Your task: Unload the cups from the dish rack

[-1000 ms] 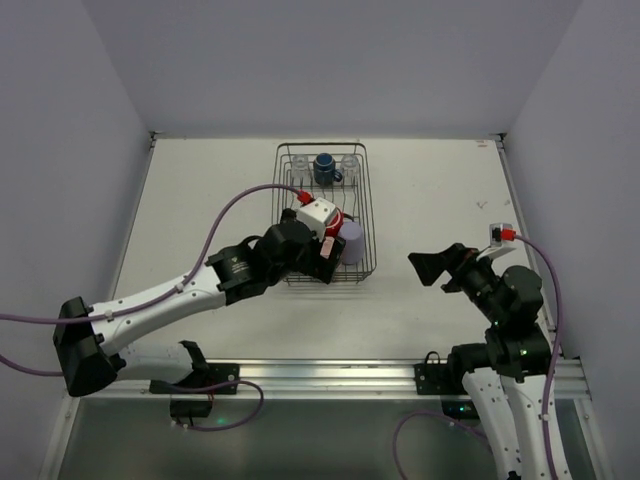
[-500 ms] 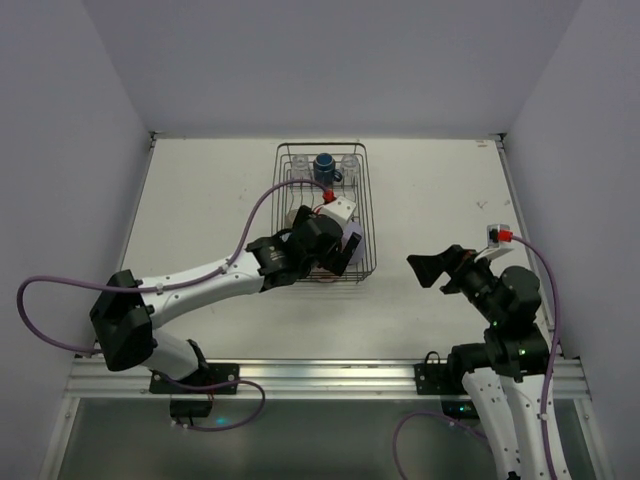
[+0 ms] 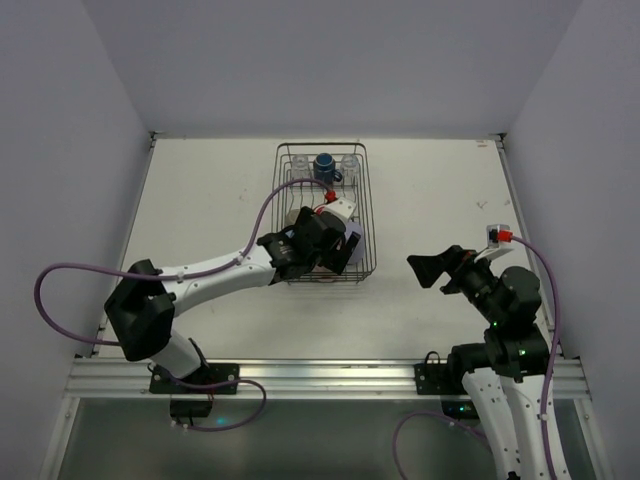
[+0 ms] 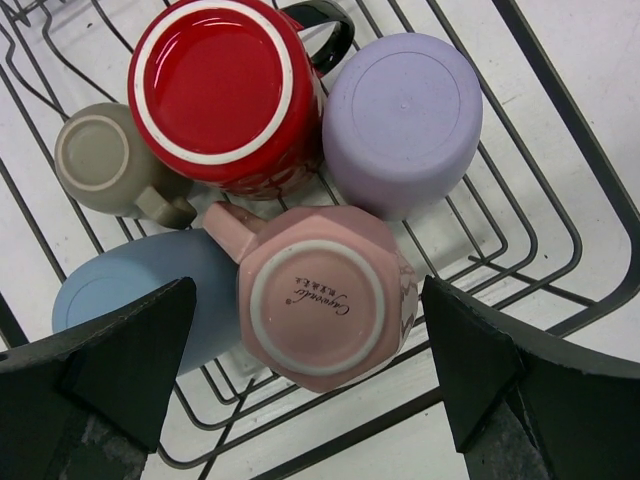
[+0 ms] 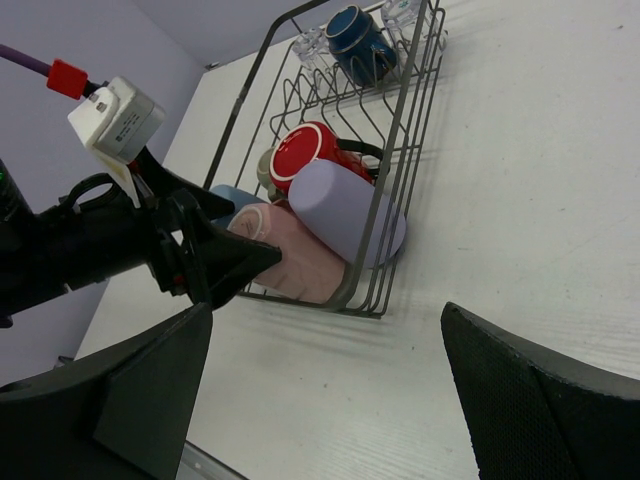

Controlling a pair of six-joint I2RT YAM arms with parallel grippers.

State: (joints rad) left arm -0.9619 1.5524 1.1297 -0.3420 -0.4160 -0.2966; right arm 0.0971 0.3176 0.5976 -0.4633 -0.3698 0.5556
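Note:
The dark wire dish rack (image 3: 322, 212) stands at the table's middle back. In the left wrist view, upside-down cups sit at its near end: a pink mug (image 4: 320, 300), a red mug (image 4: 215, 85), a lavender tumbler (image 4: 405, 115), a light blue cup (image 4: 130, 300) and an olive-green mug (image 4: 100, 160). A dark blue mug (image 3: 325, 168) stands between two clear glasses (image 3: 298, 165) at the far end. My left gripper (image 4: 308, 335) is open above the pink mug, one finger on each side, not touching it. My right gripper (image 3: 432, 268) is open and empty, right of the rack.
The rack's near rim wire (image 4: 400, 400) runs just below the pink mug. White table (image 3: 440, 200) lies to the right of the rack, and more to its left (image 3: 210, 200). Side walls border the table.
My left arm has come down and shifted a little over the rack's near end, its open gripper now just above the pink mug. The right arm has not moved.

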